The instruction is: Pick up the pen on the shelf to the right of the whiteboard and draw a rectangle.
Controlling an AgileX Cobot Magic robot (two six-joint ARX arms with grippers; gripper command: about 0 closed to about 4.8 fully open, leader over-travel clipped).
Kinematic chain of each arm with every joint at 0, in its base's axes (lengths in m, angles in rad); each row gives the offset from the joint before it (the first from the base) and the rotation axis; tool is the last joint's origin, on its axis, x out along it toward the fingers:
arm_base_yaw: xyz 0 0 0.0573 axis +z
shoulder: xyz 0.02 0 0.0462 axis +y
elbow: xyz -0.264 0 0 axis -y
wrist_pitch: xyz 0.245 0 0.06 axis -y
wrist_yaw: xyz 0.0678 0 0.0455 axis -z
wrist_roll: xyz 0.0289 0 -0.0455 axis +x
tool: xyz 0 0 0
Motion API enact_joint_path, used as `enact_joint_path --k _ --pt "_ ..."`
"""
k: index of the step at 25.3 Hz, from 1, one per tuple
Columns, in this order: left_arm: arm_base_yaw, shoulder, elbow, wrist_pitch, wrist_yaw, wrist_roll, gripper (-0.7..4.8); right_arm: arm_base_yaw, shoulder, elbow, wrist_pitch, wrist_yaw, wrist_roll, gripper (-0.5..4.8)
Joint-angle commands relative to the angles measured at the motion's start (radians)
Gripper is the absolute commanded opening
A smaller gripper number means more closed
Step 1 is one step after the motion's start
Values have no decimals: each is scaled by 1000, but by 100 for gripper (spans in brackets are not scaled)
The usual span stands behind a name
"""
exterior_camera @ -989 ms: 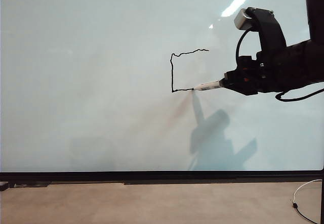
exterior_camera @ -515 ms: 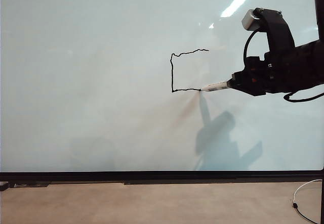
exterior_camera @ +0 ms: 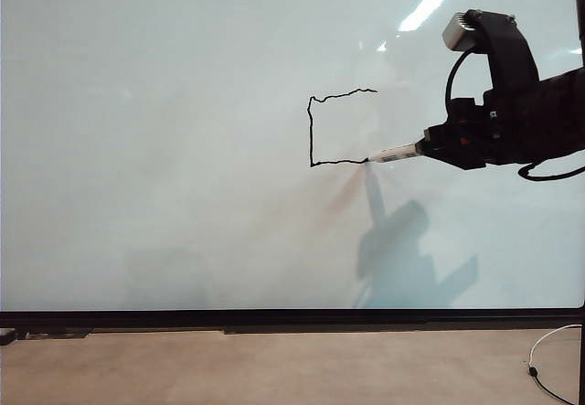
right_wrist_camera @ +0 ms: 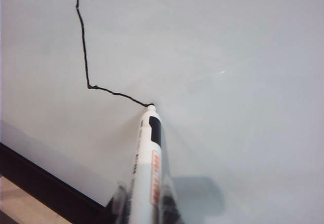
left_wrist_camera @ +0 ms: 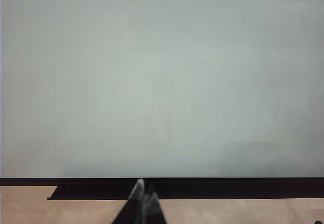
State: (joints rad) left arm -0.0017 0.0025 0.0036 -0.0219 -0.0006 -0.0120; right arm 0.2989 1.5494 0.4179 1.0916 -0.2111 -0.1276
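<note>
Pen point(exterior_camera: 395, 154) is riding clamped in the right gripper point(exterior_camera: 437, 145), tip tracing the rectangle point(exterior_camera: 340, 127) bottom; wobble risks a missed corner. Left gripper point(left_wrist_camera: 143, 199) is idling, fingers together.

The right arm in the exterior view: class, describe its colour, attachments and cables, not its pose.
The right arm is black and bulky, with a small red spot near the right gripper. A pale grey camera sits on a curved black bracket above the wrist. Black cables loop beside and beneath it.

right gripper point(exterior_camera: 428, 148): level, fingers clamped (on the pen point(right_wrist_camera: 148, 158)) | left gripper point(left_wrist_camera: 144, 199): low, fingers together
</note>
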Motion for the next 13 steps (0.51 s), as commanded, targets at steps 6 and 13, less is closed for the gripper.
enact_joint_path --k 6,13 --pt "0 1 3 8 4 4 -4 -14 -33 -18 35 56 4 -5" --pt "0 1 3 8 4 4 -4 -14 -37 -23 36 53 4 -5"
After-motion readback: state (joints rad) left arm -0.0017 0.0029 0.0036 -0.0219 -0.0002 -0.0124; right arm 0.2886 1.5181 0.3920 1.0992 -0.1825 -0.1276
